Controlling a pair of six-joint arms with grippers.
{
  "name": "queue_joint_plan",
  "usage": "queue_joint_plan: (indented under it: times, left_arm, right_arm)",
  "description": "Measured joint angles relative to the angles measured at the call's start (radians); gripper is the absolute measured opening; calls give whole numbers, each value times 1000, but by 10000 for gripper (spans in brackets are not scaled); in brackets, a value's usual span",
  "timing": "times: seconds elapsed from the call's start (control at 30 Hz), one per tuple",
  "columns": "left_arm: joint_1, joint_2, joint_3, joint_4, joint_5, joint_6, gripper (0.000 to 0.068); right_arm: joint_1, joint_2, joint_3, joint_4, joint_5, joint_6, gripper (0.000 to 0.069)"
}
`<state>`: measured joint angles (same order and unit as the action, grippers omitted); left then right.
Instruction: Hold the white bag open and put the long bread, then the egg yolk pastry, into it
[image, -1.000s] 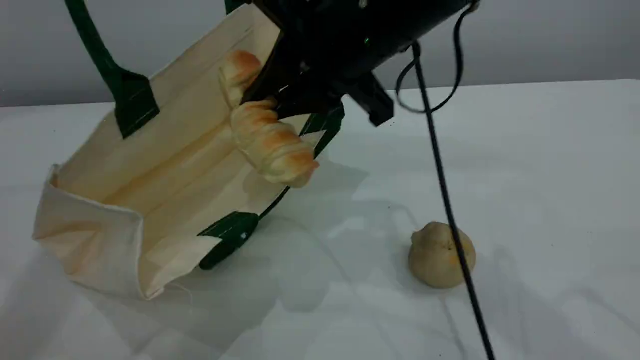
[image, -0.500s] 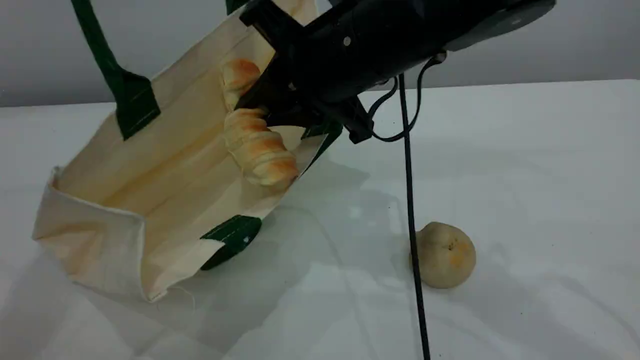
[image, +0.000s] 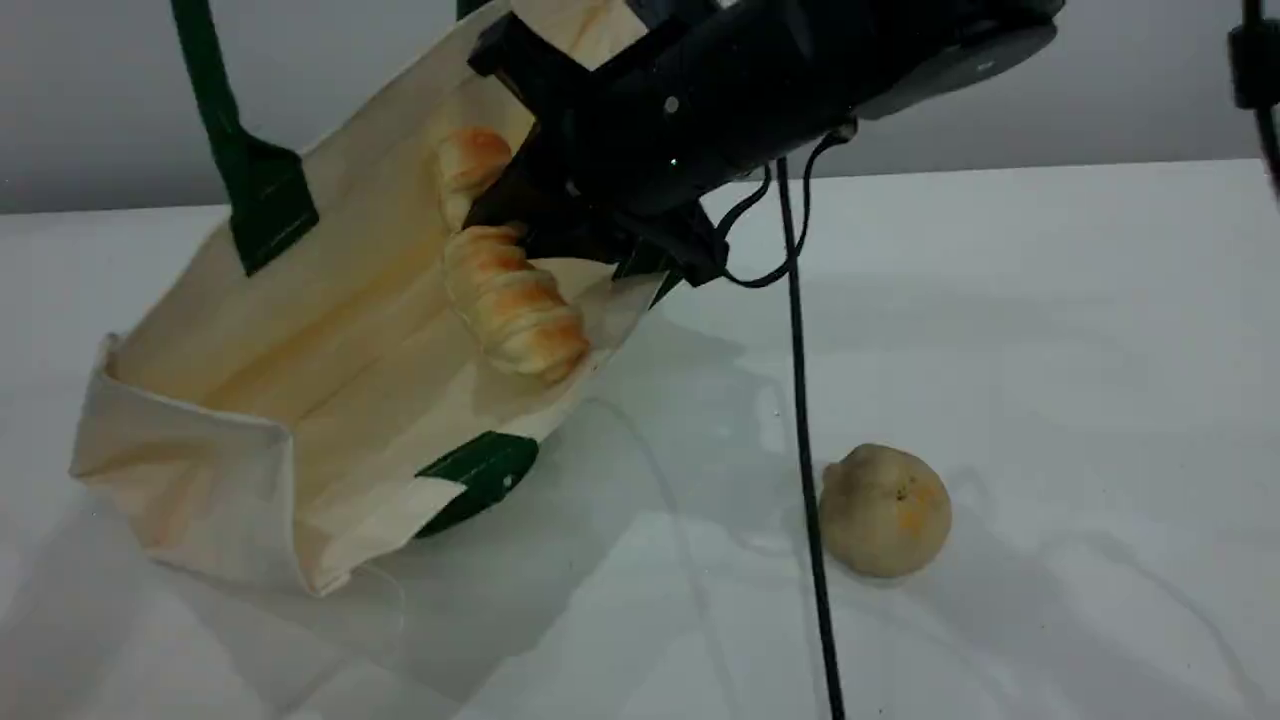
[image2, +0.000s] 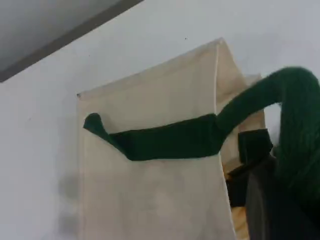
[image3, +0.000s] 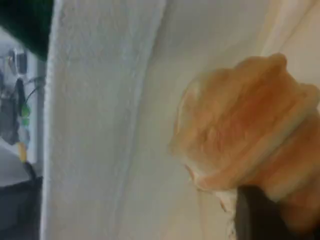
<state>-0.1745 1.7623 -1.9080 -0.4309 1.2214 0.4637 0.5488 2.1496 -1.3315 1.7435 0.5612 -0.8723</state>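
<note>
The white bag (image: 300, 330) lies tilted on the table with its mouth facing right. One green handle (image: 215, 110) is pulled up out of the top of the scene view. In the left wrist view that handle (image2: 170, 142) loops over my left gripper (image2: 272, 190), which is shut on it. My right gripper (image: 505, 215) is at the bag's mouth, shut on the long bread (image: 515, 305), which hangs slanted just inside the rim. The right wrist view shows the bread (image3: 245, 135) against the bag's inner cloth. The egg yolk pastry (image: 885, 510) sits on the table to the right, apart from both grippers.
A black cable (image: 805, 420) hangs from the right arm and passes just left of the pastry. The white table (image: 1050, 350) stretches to the right and front. A grey wall stands behind it.
My right gripper has carried the long bread left and further into the bag's mouth. The cable has swung left, off the pastry. The bag's rim has shifted a little.
</note>
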Motion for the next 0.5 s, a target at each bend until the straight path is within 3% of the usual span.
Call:
queue_joint_plan:
  times: [0.07, 0.33, 0.5]
  left_arm:
    - [0, 0, 0, 2, 0, 0, 74]
    - [0, 0, 0, 10, -1, 0, 74]
    - [0, 0, 0, 11, -1, 0, 74]
  right_arm:
    - [0, 11, -17, -1, 27, -1, 197]
    - [0, 16, -51, 0, 55, -1, 514]
    - [-1, 14, -55, 0, 60, -1, 580]
